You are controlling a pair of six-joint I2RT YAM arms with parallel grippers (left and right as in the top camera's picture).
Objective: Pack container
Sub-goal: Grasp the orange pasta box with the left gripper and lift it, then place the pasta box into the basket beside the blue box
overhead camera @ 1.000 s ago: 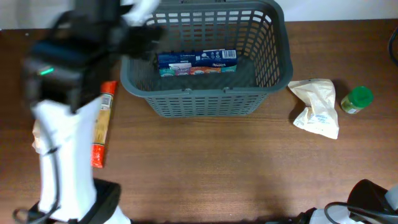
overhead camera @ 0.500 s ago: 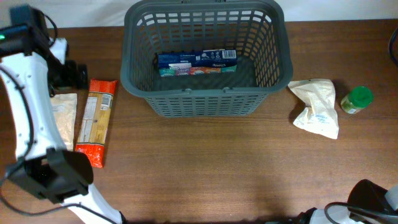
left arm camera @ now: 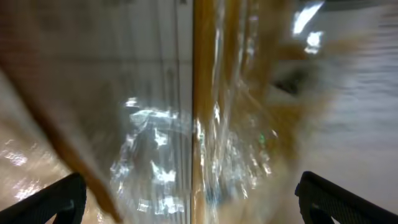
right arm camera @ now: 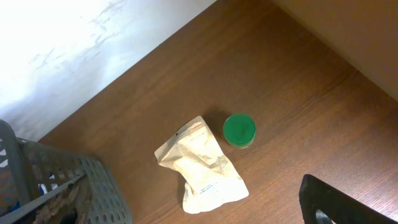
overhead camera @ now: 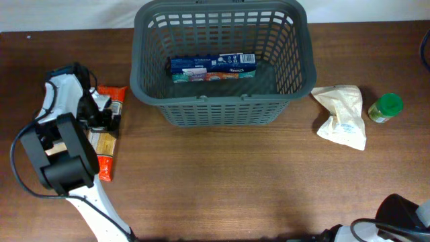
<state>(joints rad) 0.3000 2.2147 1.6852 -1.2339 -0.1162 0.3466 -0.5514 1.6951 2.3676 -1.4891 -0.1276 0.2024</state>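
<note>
One pasta packet [overhead camera: 105, 161], flat on desk [overhead camera: 235, 181] beside basket [overhead camera: 222, 114]; left end effector [left arm camera: 196, 202] spread wide over it, holding nothing; best centred across its narrow width before closing gently.

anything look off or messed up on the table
Only the beige pouch right of the container: it lies crumpled and folded over. Nothing looks spilled; the box inside looks intact and the green-lidded jar stands upright.
</note>
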